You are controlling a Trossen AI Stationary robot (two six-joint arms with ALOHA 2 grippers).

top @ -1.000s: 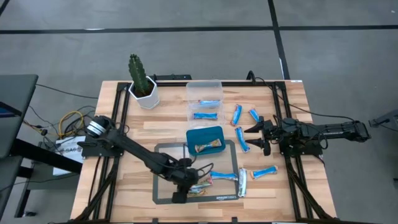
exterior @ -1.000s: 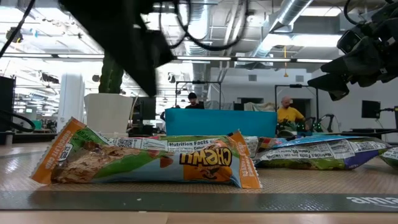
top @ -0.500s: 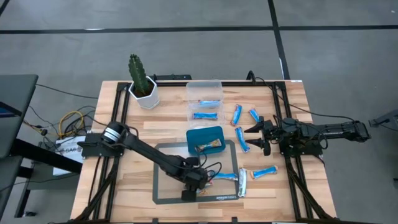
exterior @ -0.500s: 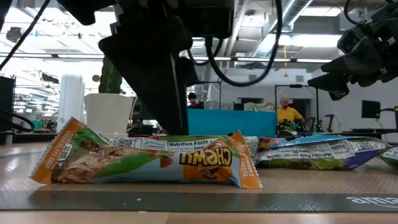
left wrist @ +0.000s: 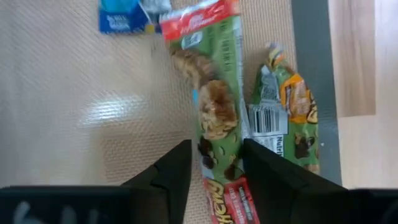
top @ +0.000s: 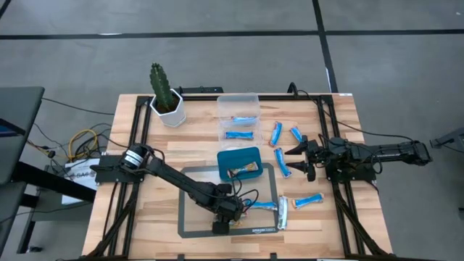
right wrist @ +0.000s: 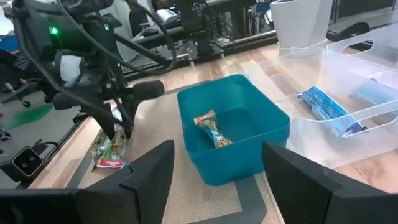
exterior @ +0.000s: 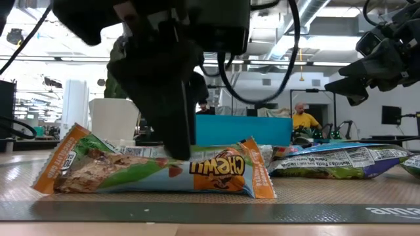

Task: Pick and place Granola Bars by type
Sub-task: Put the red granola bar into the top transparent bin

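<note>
While the right gripper [top: 299, 159] is parked above the table's right side, fingers spread wide and empty, all the action is found at the left gripper [top: 222, 223], which has been lowered over the front of the grey mat [top: 190, 217] over the last second. Its fingers [left wrist: 163, 175] are now seen straddling a green-and-red granola bar [left wrist: 214, 106], one to each flank, and the gap has been narrowed since a moment ago; whether the wrapper is actually pinched yet cannot be told, though the squeeze looks to be under way. From table height the dark finger is planted right at the wrapper's top edge, where earlier it was hanging clear of it.

A second green bar [left wrist: 287, 112] is lying just beside the straddled one, near the mat's edge, and a blue bar's end [left wrist: 122, 14] is poking in beyond. Elsewhere the sorting is partly done: one tan bar [right wrist: 212, 130] is lying in the teal tray [top: 226, 156], two blue bars [top: 242, 127] are held in the clear bin [top: 251, 96], and more blue ones [top: 285, 135] are scattered loose on the wood toward the right arm, with a few more by the mat's right edge.

So a pick of the multicoloured type is judged to be starting, and a clean lift without dragging the neighbour is what is called for.
</note>
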